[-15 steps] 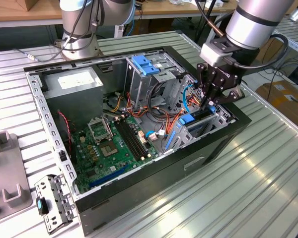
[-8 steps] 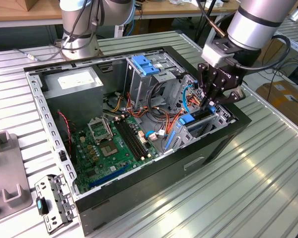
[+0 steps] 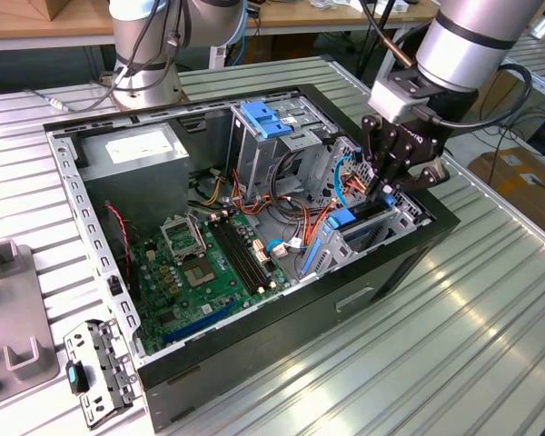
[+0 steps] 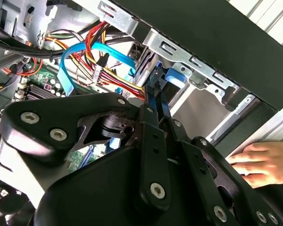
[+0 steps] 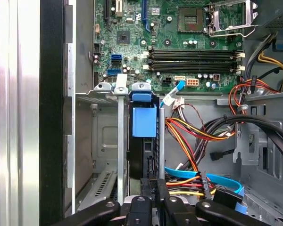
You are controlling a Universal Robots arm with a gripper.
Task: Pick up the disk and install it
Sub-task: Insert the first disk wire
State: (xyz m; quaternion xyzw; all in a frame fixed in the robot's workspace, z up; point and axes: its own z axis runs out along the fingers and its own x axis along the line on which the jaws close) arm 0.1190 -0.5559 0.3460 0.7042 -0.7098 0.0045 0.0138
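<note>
I am at the install step, not the pick-up. The disk (image 5: 137,155), a slim dark-edged metal hard drive with a blue plastic rail and tab at its end, stands on edge inside the silver sheet-metal drive cage (image 5: 120,141). The cage sits at the exterior view's right end of the open black computer case (image 3: 254,381), which lies on the ribbed metal desk (image 3: 418,363).

My end effector (image 3: 388,191) hangs over that cage, pointing down into it. In both wrist views its black fingers (image 4: 156,101) are drawn close together with nothing visible between them, and their tips are at the end of the disk beside the blue tab (image 5: 144,120). I judge it is pressing or guiding the drive rather than carrying it, though I cannot tell whether the tips actually touch it.

I judge the disk is mostly in its slot but cannot confirm that it is seated. Any further push calls for travel straight along the cage rails, with light force.

The bundle of orange, red and blue cables (image 5: 188,136) lies just beside the fingers and could snag. In the second wrist view a person's hand (image 4: 264,162) rests on the desk outside the case wall, so I want slow motion.
</note>
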